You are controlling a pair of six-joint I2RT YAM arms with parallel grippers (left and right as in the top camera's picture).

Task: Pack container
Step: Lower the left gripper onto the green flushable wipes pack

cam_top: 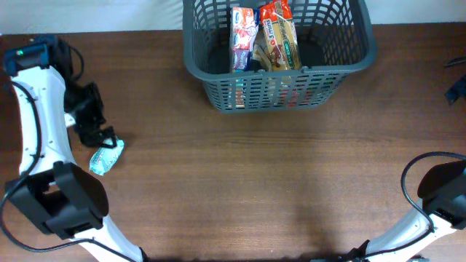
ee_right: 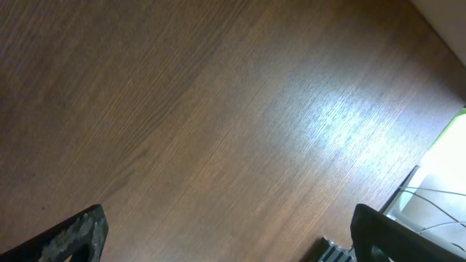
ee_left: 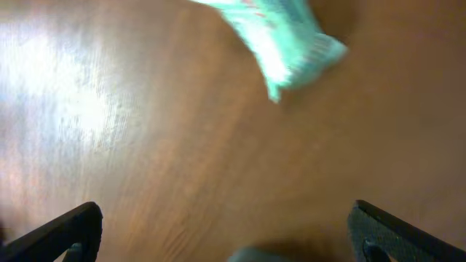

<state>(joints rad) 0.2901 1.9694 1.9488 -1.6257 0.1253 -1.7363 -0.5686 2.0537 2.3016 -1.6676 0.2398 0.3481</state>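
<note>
The container (cam_top: pixel 196 64) is a dark grey slotted basket at the back middle of the table. It holds a red-white-blue packet (cam_top: pixel 242 38) and a tan snack packet (cam_top: pixel 281 42), both standing on edge. A teal packet (cam_top: pixel 107 157) lies on the table at the left. It also shows, blurred, at the top of the left wrist view (ee_left: pixel 284 40). My left gripper (cam_top: pixel 100 138) (ee_left: pixel 229 233) is open and empty well above the table, behind the teal packet, apart from it. My right gripper (ee_right: pixel 233 233) is open and empty over bare wood. It shows only partly at the right edge of the overhead view (cam_top: pixel 457 90).
The table is brown wood (cam_top: pixel 262 182). The left arm's white links (cam_top: pixel 40 124) run along the left side. The right arm's base (cam_top: pixel 444 191) sits at the front right. The table's edge and cables (ee_right: pixel 429 196) show in the right wrist view.
</note>
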